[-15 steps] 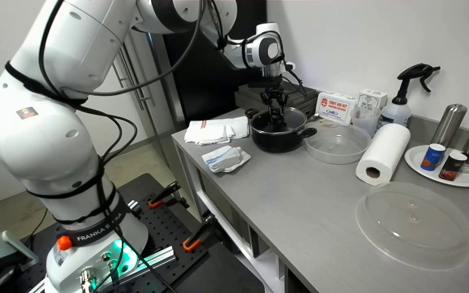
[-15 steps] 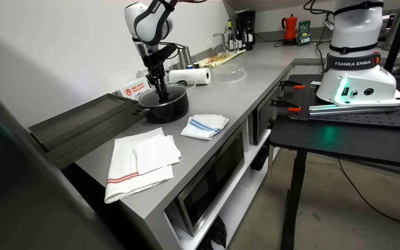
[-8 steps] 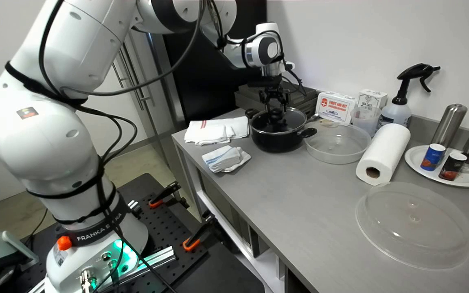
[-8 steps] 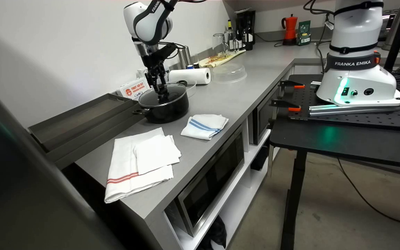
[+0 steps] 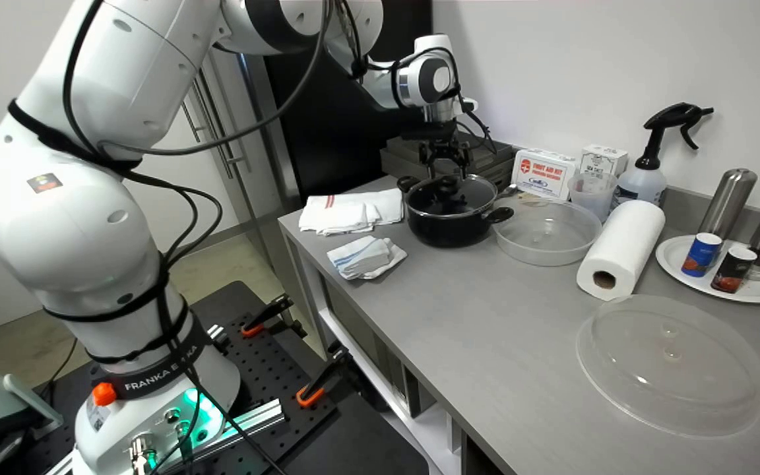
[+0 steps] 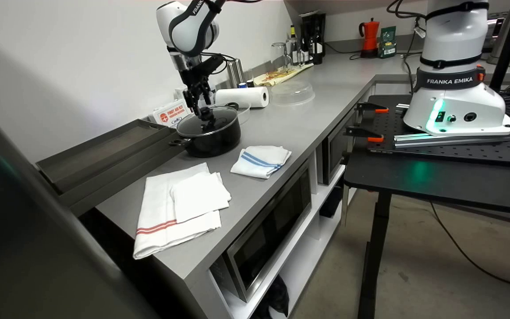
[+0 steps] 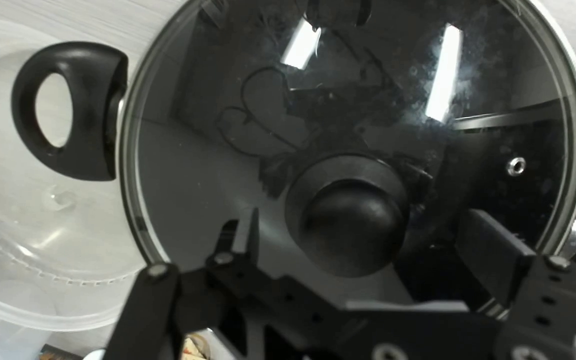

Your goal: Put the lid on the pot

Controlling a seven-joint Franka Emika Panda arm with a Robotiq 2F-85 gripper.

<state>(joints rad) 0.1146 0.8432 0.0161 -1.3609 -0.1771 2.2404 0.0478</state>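
The glass lid (image 5: 477,195) with its metal rim lies flat on the black pot (image 5: 449,233), covering its mouth in both exterior views. In the wrist view the lid (image 7: 203,160) fills most of the picture, its dark knob (image 7: 353,225) in the middle. My gripper (image 7: 365,240) stands open, with one finger pad (image 7: 488,255) well to the right of the knob and the opposite finger to the left. Bare gaps show on both sides of the knob. In an exterior view the gripper (image 5: 447,170) hangs just above the knob, pointing down. The pot's inside is covered.
A clear shallow dish (image 5: 548,231) stands close beside the pot handle (image 5: 499,215). Folded towels (image 5: 367,257) lie at the counter's front edge. Behind are a dark tray (image 6: 104,153) and a first aid box (image 5: 543,173). A paper towel roll (image 5: 621,247) and large clear disc (image 5: 670,369) lie farther along.
The gripper has opened, letting go of the knob, and has risen a little above it. Lid and pot have stayed in place.
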